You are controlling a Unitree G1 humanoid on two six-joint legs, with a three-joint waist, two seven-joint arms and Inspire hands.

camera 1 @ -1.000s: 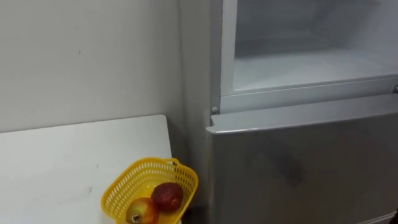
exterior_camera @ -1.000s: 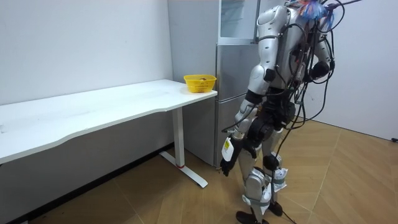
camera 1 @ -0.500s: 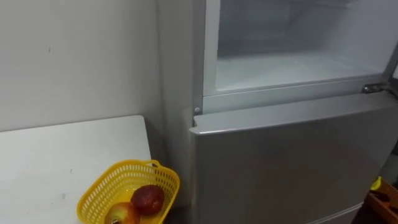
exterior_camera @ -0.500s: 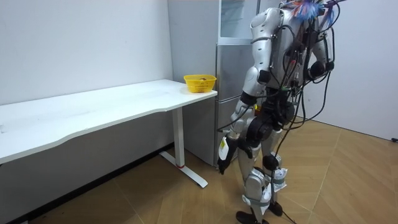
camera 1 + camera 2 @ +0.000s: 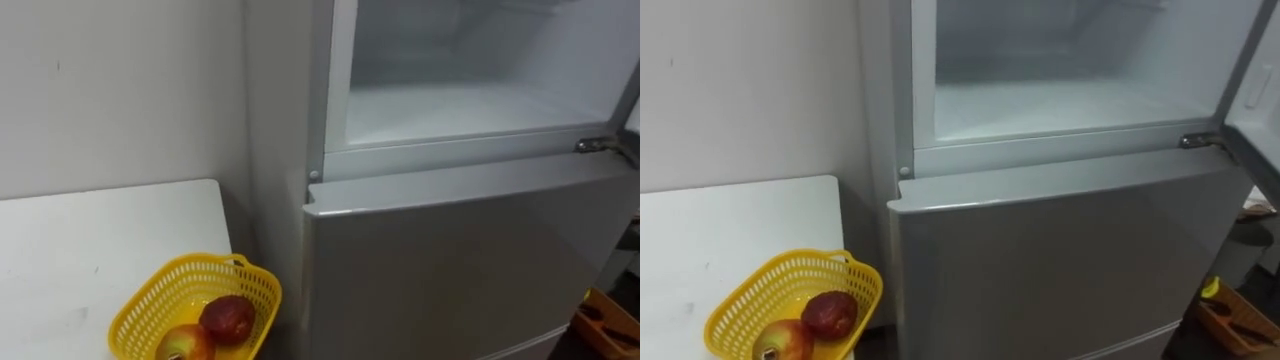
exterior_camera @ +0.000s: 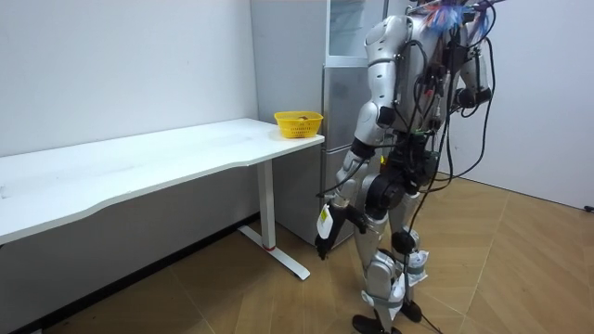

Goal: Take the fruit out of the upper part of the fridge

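In the eye views, the fridge (image 5: 280, 140) has its upper compartment (image 5: 460, 100) standing open above the shut lower door (image 5: 450, 270). Just left of it, at the bench (image 5: 80, 250) corner, a yellow basket (image 5: 140, 305) holds a dark red fruit (image 5: 228, 318) and an apple (image 5: 187, 343), which touch each other.

In the room view, the robot stands facing the fridge, with the bench on its left. Its left hand (image 6: 321, 243) hangs by the thigh, fingers loosely straight and pointing down, holding nothing.

I face a fridge (image 5: 450, 260) of smooth, satin silver metal, a yellow latticed plastic basket (image 5: 150, 300) and a table (image 5: 90, 240) with a smooth matt white top.
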